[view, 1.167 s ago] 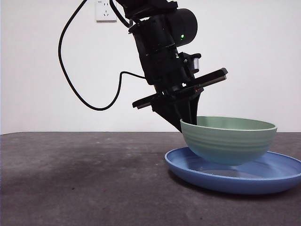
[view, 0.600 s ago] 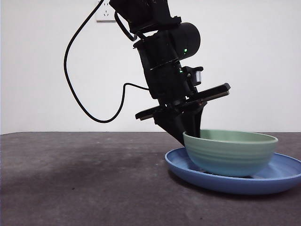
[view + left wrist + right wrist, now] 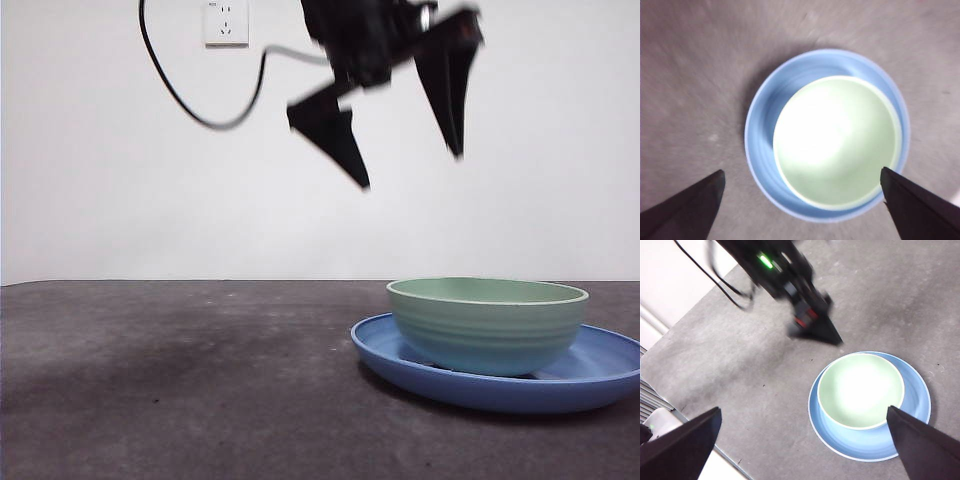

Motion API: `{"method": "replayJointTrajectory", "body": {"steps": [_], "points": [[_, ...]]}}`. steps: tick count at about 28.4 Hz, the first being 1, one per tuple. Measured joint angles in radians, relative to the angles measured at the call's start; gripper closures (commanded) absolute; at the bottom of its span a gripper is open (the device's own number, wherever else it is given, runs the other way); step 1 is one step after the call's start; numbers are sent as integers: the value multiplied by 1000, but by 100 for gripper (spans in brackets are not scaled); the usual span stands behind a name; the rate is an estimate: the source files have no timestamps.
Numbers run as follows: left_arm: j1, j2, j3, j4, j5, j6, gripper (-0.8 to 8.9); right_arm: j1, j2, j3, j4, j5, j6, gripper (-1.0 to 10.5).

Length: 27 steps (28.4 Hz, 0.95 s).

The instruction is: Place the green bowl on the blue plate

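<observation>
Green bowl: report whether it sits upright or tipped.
Upright. The green bowl rests on the blue plate, rim level, with the left hand open above it.

- the green bowl [image 3: 487, 325] is round and pale mint green, with faint horizontal ridges around its outside and a thin, lighter rim. it stands upright and level, open side up, empty, inside the blue plate [image 3: 590, 375], set off-centre toward one edge of it.
- the blue plate is wide, shallow and glossy medium blue, with a gently upturned rim that shows all around the bowl. it lies flat on the dark grey table surface.
</observation>
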Motion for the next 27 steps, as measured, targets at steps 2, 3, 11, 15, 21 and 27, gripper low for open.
{"method": "replayJointTrajectory", "body": {"steps": [2, 3, 11, 15, 21, 27], "points": [[2, -72, 4, -42, 0, 21, 237, 0, 0, 0, 0, 0, 0, 349], [3, -112, 4, -69, 0, 31, 214, 0, 0, 0, 0, 0, 0, 349], [3, -388, -35, -154, 0, 68, 213, 0, 0, 0, 0, 0, 0, 349], [3, -532, -179, -134, 0, 84, 214, 0, 0, 0, 0, 0, 0, 349], [19, -813, -578, 77, 0, 90, 214, 0, 0, 0, 0, 0, 0, 349], [30, -1138, -1001, 334, 0, 44, 214, 0, 0, 0, 0, 0, 0, 349]]}}
